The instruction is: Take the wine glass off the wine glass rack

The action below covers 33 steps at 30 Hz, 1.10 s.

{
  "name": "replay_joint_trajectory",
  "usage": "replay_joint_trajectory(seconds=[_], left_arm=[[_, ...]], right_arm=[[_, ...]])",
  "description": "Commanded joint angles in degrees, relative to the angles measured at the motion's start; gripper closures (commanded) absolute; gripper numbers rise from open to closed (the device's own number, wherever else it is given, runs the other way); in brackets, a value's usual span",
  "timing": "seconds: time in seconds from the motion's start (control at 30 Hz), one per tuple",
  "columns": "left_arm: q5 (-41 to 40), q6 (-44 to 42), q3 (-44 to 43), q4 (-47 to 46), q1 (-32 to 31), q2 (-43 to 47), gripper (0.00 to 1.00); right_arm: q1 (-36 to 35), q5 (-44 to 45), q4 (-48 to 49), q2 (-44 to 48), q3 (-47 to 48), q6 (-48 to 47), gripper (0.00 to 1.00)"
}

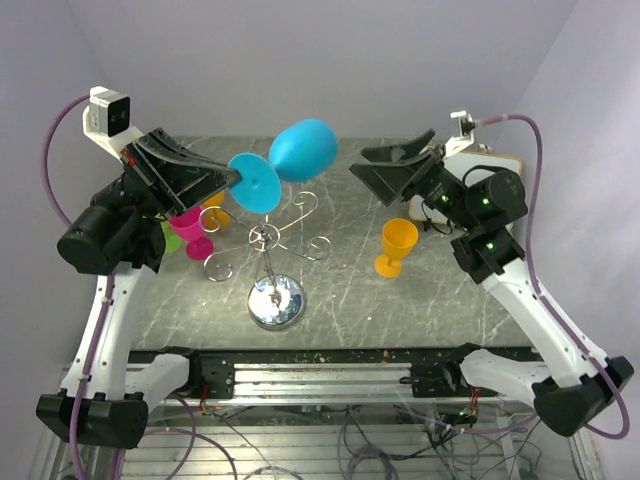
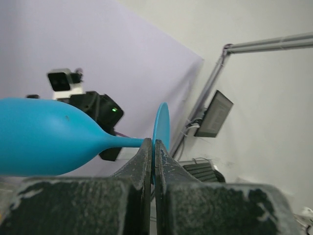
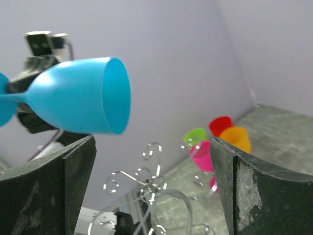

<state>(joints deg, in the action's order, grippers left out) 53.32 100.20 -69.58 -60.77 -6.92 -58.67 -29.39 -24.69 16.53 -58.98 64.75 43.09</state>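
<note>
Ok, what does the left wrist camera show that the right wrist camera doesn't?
Left wrist only: the left gripper shut on the foot of the blue wine glass. Right wrist only: the open right gripper, the wine glass rack, a pink glass, a green glass, a red glass and an orange glass on the table. Both: the blue wine glass held sideways in the air.

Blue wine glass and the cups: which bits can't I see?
Left wrist view: blue plastic wine glass, rim cut off by left edge.
Top view: pink plastic goblet, half hidden behind left arm.
Right wrist view: shiny chrome wire rack, base cut off by bottom edge.
</note>
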Motion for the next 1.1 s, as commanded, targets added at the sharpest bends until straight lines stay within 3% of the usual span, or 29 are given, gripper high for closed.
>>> replay_joint_trajectory(seconds=[0.0, 0.13, 0.3, 0.5, 0.87, 1.07], left_arm=[[-2.10, 13.87, 2.93, -20.56, -0.20, -1.44, 0.93], [-3.72, 18.07, 4.74, -26.15, -0.29, -2.87, 0.93], [-4.20, 17.97, 5.37, -26.75, -0.29, -3.06, 0.93], [-5.25, 20.40, 6.31, -30.70, -0.55, -4.37, 0.93], [-5.57, 21.04, 7.95, -32.41, -0.64, -4.38, 0.93], [-4.46, 16.06, 8.79, -26.20, -0.64, -2.28, 0.85]], right_arm=[[-0.01, -12.02, 14.56, -4.41, 3.85, 8.52, 0.00], [-0.67, -13.79, 25.80, -6.42, 3.06, 15.95, 0.00], [-2.43, -14.81, 29.08, -8.41, 4.44, 19.31, 0.02], [-7.26, -17.31, 34.71, -11.84, 5.93, 22.96, 0.16], [-12.63, -16.82, 40.15, -12.92, 6.06, 22.02, 0.77], [-12.74, -15.33, 39.91, -12.16, 5.74, 20.52, 1.00]])
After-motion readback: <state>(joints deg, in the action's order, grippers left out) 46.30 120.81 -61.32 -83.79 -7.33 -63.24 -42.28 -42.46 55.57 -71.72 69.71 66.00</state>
